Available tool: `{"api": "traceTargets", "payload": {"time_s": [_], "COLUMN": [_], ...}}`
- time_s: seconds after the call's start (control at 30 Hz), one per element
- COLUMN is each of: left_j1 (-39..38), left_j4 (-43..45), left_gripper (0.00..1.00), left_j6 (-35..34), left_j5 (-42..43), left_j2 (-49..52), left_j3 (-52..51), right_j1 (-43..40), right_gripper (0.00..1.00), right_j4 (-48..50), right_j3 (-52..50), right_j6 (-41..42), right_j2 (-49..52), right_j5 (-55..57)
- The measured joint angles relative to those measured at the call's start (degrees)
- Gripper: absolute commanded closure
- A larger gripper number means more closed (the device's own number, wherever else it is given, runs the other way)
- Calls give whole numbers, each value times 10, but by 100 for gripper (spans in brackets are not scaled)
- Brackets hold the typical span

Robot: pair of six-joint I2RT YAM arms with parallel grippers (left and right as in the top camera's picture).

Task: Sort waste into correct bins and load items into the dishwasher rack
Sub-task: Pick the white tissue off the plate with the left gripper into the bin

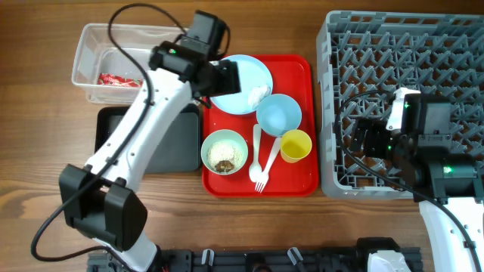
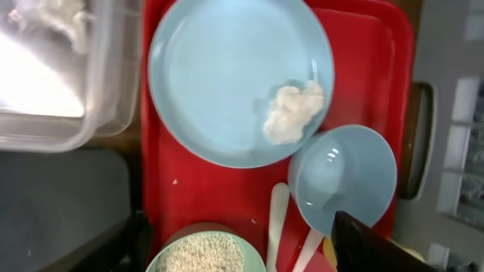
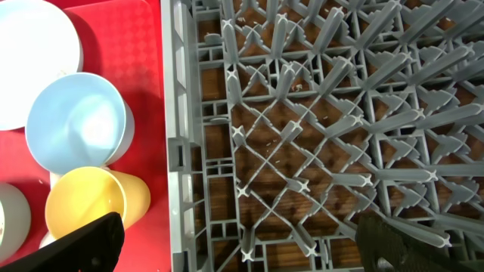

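My left gripper (image 1: 224, 78) is open and empty above the light blue plate (image 1: 246, 72), which carries crumpled white tissue (image 1: 259, 94). In the left wrist view its fingers (image 2: 249, 249) straddle the pale green bowl of rice and brown scraps (image 2: 204, 253), with the plate (image 2: 227, 75) and tissue (image 2: 291, 112) ahead. The light blue bowl (image 1: 278, 113), yellow cup (image 1: 296, 145), spoon (image 1: 256, 143) and fork (image 1: 265, 166) lie on the red tray. The red-and-white wrapper (image 1: 117, 79) lies in the clear tub (image 1: 91, 38). My right gripper (image 1: 363, 140) is open and empty over the grey rack (image 1: 408, 45).
The red tray (image 1: 299, 75) sits between the bins and the rack. The black tray (image 1: 178, 143) lies below the clear tub, partly under my left arm. In the right wrist view the open fingers (image 3: 253, 245) span the rack's left wall (image 3: 178, 113), beside the yellow cup (image 3: 87, 200).
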Motion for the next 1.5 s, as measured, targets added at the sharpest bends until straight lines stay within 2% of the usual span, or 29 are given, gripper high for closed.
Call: {"api": "traceTargets", "payload": {"time_s": [0.23,0.53,0.93,1.1,1.2,1.27,1.5], "left_j1": [-20,-21,-38,-55,-62,-64,-64], "left_j4": [58,157,209,217,216,216,216], "left_gripper": [16,14,18,23,30,37,80], "left_j6": [38,69,73,74,77,78,80], "left_j5": [0,0,0,0,0,0,0], "left_j2": [13,87,190,213,224,228,234], "left_j3": [0,0,0,0,0,0,0], "right_j1": [0,0,0,0,0,0,0], "right_gripper": [0,0,0,0,0,0,0], "right_j4": [-4,-4,-6,-8,-10,-13,-17], "right_j3": [0,0,0,0,0,0,0], "right_j6": [0,0,0,0,0,0,0], "right_j2": [0,0,0,0,0,0,0], "right_j5": [0,0,0,0,0,0,0]}}
